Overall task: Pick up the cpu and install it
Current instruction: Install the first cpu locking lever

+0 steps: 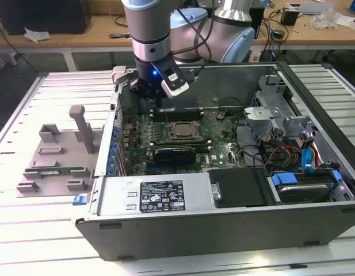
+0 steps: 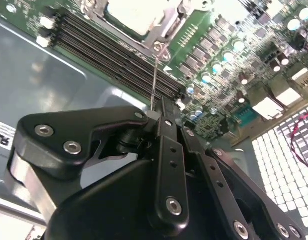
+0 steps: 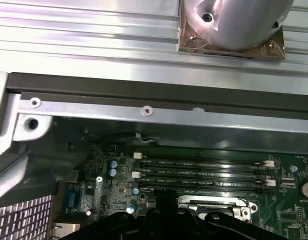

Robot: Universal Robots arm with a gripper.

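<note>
gripper: fingers are seen pressed together, held over the memory slots.
socket lever: a thin raised rod, met by the fingertips.
cpu: seated flat in the socket frame, just beyond the slots, ahead of the fingertips.

My arm is silver-grey tube with pale blue joint caps. A black wrist ring carries 1 blue light and a white camera block. My gripper is black linkage, studded with silver screws.
</note>
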